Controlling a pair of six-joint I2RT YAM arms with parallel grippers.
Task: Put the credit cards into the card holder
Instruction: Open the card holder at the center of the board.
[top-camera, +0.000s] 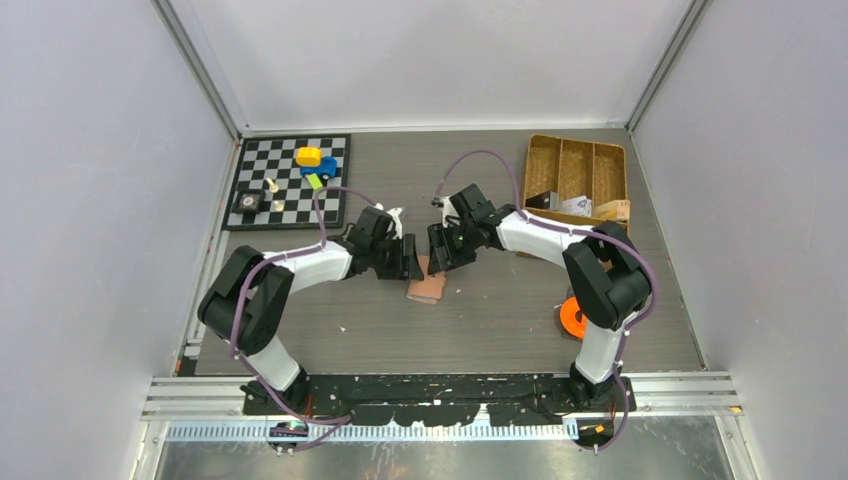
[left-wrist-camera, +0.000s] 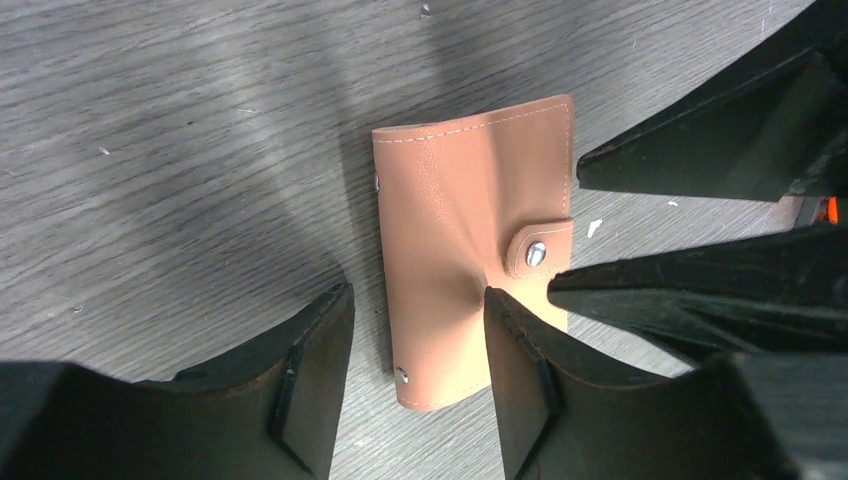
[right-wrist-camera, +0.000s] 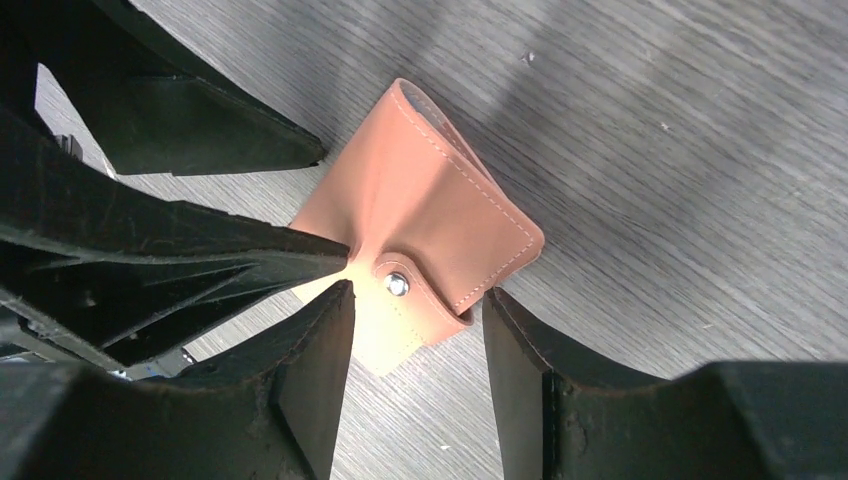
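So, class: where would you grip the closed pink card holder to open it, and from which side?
Probably the snap tab on the card holder's opening edge, from above on that side, opposite the riveted spine. It lies flat and snapped shut; only the tab wrapping the edge offers jaws a hold.

No readable text or labels, card holder (left-wrist-camera: 455, 200) unmarked, slip (top-camera: 575, 206) in wicker tray (top-camera: 576, 140) illegible

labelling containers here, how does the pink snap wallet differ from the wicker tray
The salmon-pink leather-like wallet is smooth, small and snapped shut; the tan woven wicker tray is larger, open-topped and split into compartments. The wallet lies centrally; the tray sits far right. Both rest on the grey table.
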